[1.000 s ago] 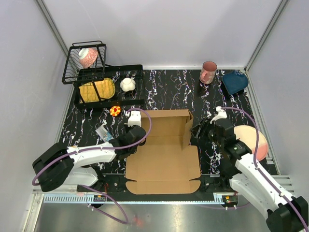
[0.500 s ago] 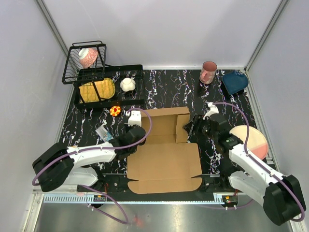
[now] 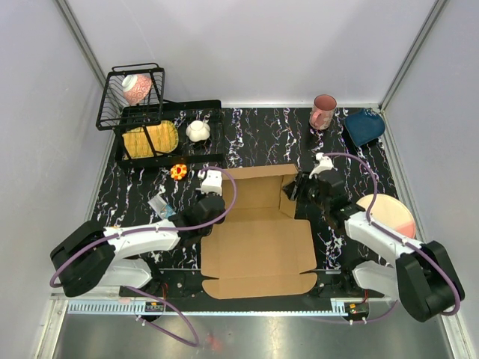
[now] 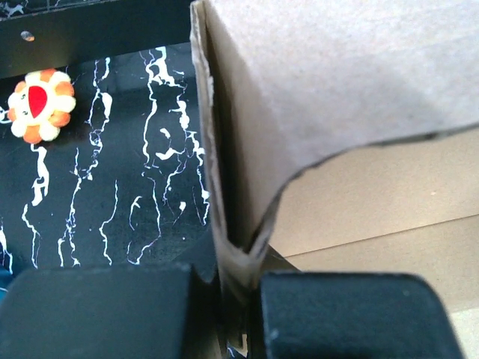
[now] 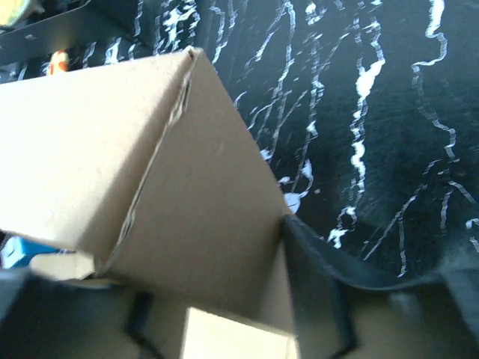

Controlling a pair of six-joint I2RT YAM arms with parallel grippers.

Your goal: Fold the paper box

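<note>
Box (image 3: 258,247): on table (image 3: 262,134) centre, between arms, base flat, rear walls raised. Left gripper (image 4: 239,307) pinching left wall. Right gripper (image 3: 301,188) jaws spread, right flap between them.

The right gripper (image 3: 298,189) has swung up and to the left, from beside the middle of the paper box (image 3: 258,243) to its back right corner. The arm now reaches further over the table, and less of the pink plate (image 3: 391,215) behind it shows. The upright flap on the box's right side has turned inward and looks shorter from above. The whole sheet has slid slightly to the right.
</note>
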